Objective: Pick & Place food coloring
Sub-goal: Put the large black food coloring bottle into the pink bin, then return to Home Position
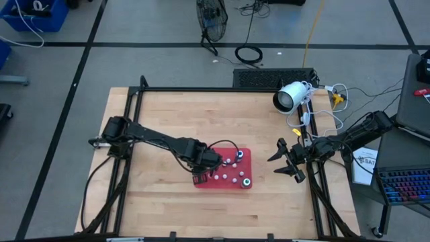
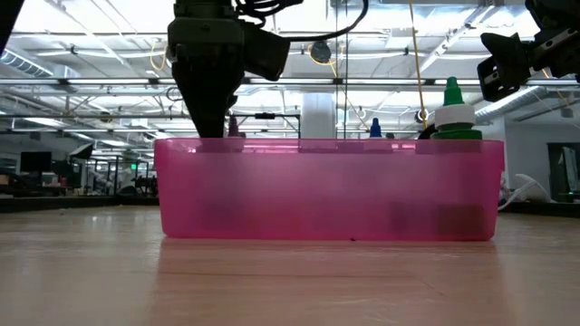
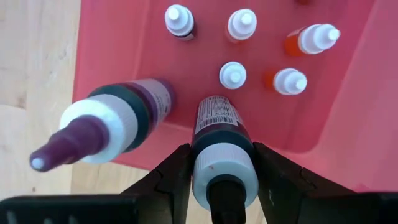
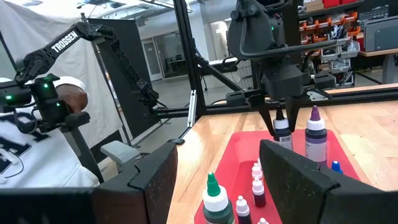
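Observation:
A red tray [image 1: 243, 156] lies on the table and holds several tiny white-capped food coloring bottles [image 3: 233, 74]. A green-capped bottle [image 4: 214, 196] stands at the tray's right near corner. A bigger purple-tipped bottle [image 3: 106, 130] stands at the left far corner. My left gripper [image 3: 222, 155] is over that corner, right beside the purple-tipped bottle, and is shut on a dark bottle with a white collar [image 4: 282, 132]. My right gripper [image 1: 285, 161] hangs open to the right of the tray, clear of everything. My left gripper pinches the dark bottle by its white collar [image 3: 224, 177], just under the cap, one finger [image 3: 177, 174] on each side. The fingers come from above, pointing down. The bottle hangs upright below them inside the tray; whether its base touches the tray floor, I cannot tell.
A white camera [image 1: 290, 97] and loose cables lie on the table's far right part. Bare wood lies left of and in front of the tray. The tray's walls [image 2: 326, 190] stand taller than the smallest bottles.

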Controlling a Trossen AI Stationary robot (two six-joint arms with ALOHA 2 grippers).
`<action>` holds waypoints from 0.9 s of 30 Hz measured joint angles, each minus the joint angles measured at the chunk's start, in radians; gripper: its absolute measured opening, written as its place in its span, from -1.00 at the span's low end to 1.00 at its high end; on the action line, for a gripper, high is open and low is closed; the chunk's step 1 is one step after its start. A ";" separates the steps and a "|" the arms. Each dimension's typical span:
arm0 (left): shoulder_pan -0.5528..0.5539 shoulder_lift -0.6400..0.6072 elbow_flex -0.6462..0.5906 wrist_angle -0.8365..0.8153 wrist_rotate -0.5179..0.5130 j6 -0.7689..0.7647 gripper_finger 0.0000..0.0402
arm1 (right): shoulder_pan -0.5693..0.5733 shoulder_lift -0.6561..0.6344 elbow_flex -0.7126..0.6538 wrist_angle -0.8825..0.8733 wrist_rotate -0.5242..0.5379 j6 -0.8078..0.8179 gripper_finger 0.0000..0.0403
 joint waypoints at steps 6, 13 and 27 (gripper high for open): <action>0.006 -0.002 -0.011 0.024 0.007 0.000 -0.25 | 0.000 0.000 0.000 0.000 0.000 0.000 0.08; 0.006 -0.002 -0.012 0.024 0.012 -0.024 -0.03 | 0.000 0.000 0.000 0.000 0.000 0.000 0.07; 0.038 -0.036 0.112 -0.042 0.030 0.009 0.30 | 0.000 0.000 0.000 0.000 0.000 0.000 0.08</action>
